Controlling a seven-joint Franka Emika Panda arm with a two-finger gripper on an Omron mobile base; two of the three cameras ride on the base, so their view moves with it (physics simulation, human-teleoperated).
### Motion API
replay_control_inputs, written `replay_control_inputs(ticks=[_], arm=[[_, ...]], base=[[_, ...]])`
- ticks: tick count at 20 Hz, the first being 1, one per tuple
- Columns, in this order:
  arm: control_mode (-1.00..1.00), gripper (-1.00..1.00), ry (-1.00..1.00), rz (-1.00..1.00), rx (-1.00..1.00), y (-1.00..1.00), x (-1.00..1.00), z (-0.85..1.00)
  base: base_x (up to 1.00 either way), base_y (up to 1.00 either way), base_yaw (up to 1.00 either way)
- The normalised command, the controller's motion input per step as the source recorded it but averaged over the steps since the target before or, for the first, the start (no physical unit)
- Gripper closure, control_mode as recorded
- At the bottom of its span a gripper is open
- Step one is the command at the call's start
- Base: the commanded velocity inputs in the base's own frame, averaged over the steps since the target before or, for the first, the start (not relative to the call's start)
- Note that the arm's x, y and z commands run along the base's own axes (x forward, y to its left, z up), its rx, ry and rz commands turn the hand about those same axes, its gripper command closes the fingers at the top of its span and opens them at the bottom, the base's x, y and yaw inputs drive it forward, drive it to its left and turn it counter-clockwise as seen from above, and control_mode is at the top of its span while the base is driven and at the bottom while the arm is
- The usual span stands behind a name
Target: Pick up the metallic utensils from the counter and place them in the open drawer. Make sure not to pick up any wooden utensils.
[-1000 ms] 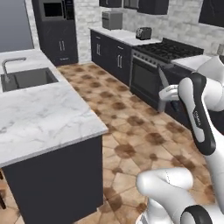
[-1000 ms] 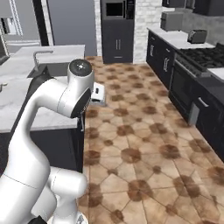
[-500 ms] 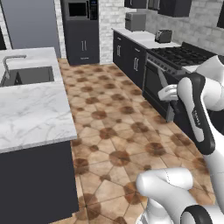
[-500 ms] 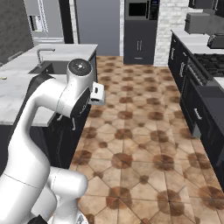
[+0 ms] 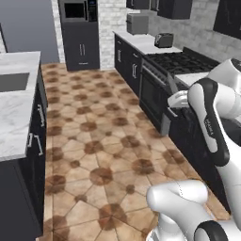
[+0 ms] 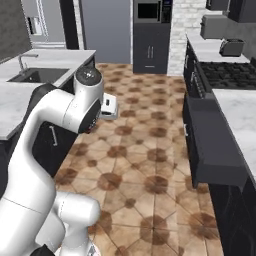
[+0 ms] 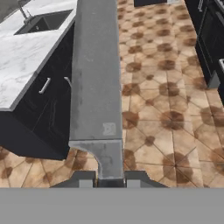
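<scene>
In the left base view, the counter [image 5: 16, 113] sits at 9 o'clock, and the open drawer [image 5: 176, 123] sticks out at 3 o'clock, just beside the white arm. In the right base view, the counter [image 6: 15, 102] is at 9 o'clock and the open drawer [image 6: 212, 142] at 3 o'clock. In the hand view, the gripper [image 7: 109, 178] at 6 o'clock pinches the knife [image 7: 97, 87], whose blade points to 12 o'clock. The counter [image 7: 26, 52] lies at 10 o'clock.
</scene>
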Motion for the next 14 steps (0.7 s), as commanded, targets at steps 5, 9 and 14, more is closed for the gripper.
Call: replay_control_inputs(ticks=[5,9,14], arm=[[1.0,1.0,0.0,0.0,0.0,0.0,0.0,0.0],[1.0,1.0,0.0,0.0,0.0,0.0,0.0,0.0],[1.0,1.0,0.0,0.0,0.0,0.0,0.0,0.0]], base=[[0.01,-0.43,-0.07],[0.14,-0.33,-0.05],[0.63,-0.49,0.0]])
